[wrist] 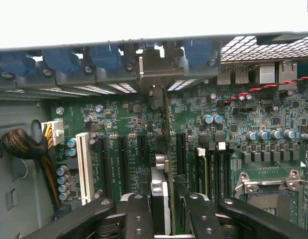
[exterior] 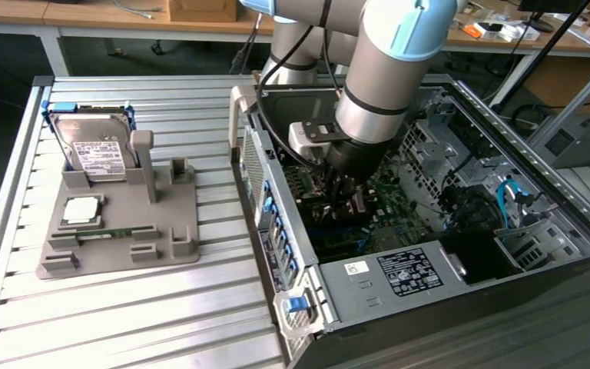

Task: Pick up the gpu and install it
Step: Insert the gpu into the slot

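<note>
In the exterior view the arm reached down from the top centre of the frame into the open computer case (exterior: 541, 223), which filled the right half of the picture. The gripper (exterior: 341, 201) sat low inside the case, just above the green motherboard (exterior: 398, 201), near the middle of the frame. In the wrist view its two black fingers (wrist: 136, 219) stood partly closed on the gpu (wrist: 162, 149), which was seen edge-on, running from between the fingers at the bottom centre up to its silvery bracket (wrist: 158, 67) at the case's rear wall in the upper centre. The card stood upright over the motherboard's dark expansion slots, beside a white slot (wrist: 84, 167) at centre left; whether it was fully seated could not be told. At the exterior view's left, a grey holder (exterior: 120, 231) on the slatted table (exterior: 120, 323) carried a hard drive (exterior: 95, 146), a processor chip (exterior: 82, 209) and a green memory stick (exterior: 116, 231)
</note>
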Controlling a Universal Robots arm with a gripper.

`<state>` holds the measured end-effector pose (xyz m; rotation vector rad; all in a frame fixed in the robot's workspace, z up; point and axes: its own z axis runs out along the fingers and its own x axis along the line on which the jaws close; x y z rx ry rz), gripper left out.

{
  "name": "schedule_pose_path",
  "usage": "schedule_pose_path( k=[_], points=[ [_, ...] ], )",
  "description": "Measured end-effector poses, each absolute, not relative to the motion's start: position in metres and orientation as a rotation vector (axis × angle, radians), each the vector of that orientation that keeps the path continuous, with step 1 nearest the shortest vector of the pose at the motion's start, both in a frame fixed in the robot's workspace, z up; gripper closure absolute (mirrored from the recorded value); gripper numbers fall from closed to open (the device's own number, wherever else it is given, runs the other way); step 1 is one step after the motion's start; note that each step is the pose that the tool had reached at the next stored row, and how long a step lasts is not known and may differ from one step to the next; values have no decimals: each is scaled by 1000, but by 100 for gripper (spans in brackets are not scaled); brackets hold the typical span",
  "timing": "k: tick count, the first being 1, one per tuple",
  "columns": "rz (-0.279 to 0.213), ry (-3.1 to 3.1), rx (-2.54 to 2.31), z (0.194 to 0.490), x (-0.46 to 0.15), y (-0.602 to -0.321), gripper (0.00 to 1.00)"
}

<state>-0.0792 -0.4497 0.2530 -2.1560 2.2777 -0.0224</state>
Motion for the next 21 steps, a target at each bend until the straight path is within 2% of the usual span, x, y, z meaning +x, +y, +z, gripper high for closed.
schedule_pose_path(
  k=[21],
  points=[
    [-11,2273,-2152,259,-78,-452,70]
  ],
)
